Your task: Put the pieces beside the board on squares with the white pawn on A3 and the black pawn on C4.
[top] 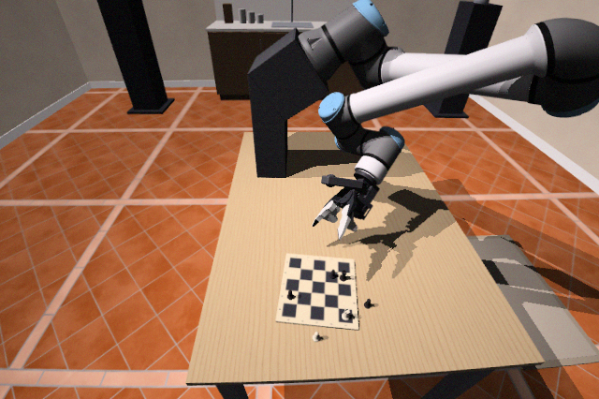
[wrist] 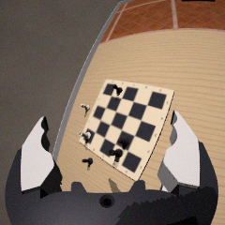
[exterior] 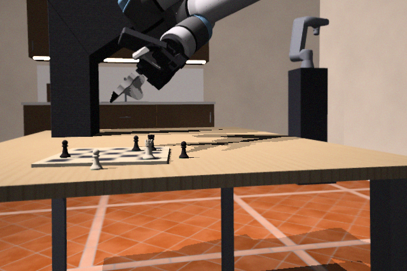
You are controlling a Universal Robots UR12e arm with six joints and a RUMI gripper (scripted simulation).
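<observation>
The chessboard lies on the near part of the wooden table. The white pawn stands upright off the board, by its near edge. The black pawn stands upright off the board's right edge. My gripper is open and empty. It hangs high above the table, behind the board and tilted toward it.
On the board stand a white rook in the near right corner, two black pieces close together at the far right, and a black pawn at the left. The arm's dark base stands at the table's back.
</observation>
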